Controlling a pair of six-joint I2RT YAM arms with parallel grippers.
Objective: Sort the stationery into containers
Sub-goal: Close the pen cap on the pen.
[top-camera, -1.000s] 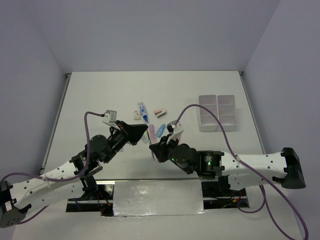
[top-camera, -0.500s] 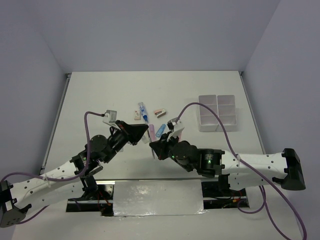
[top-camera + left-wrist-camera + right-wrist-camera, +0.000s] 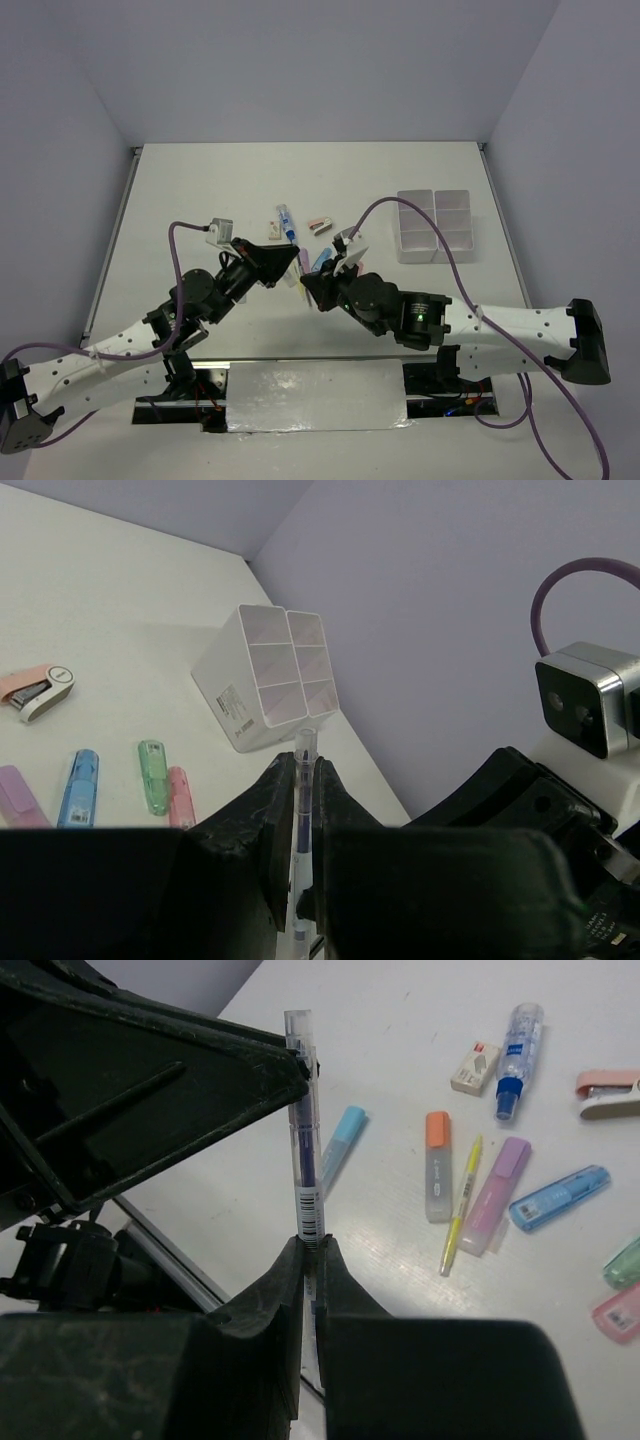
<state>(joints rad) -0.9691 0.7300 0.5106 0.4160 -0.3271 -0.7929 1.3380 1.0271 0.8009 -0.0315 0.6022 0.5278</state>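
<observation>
A clear thin pen with blue ink [image 3: 305, 1150] is held in the air near one end and around its middle. My left gripper [image 3: 298, 767] is shut on its cap end [image 3: 303, 780], and my right gripper [image 3: 310, 1247] is shut on its barcoded middle. In the top view the two grippers, left [image 3: 292, 262] and right [image 3: 309, 286], are close but apart above the table's near middle. The containers [image 3: 434, 225] stand at the right, also visible in the left wrist view [image 3: 270, 675]. Other stationery lies below: a blue marker [image 3: 338, 1138], an orange marker [image 3: 438, 1165], a yellow pen [image 3: 462, 1205] and a purple marker [image 3: 497, 1195].
A blue-white tube [image 3: 287, 222], a small eraser [image 3: 273, 229] and a pink-white stapler-like item [image 3: 320, 225] lie behind the grippers. Green [image 3: 152, 775] and pink [image 3: 179, 795] markers lie towards the containers. The left arm's purple cable [image 3: 176, 262] loops above the table.
The right arm has moved up and slightly left, bringing its gripper closer to the left gripper. The left gripper has hardly moved. Both stay shut.
</observation>
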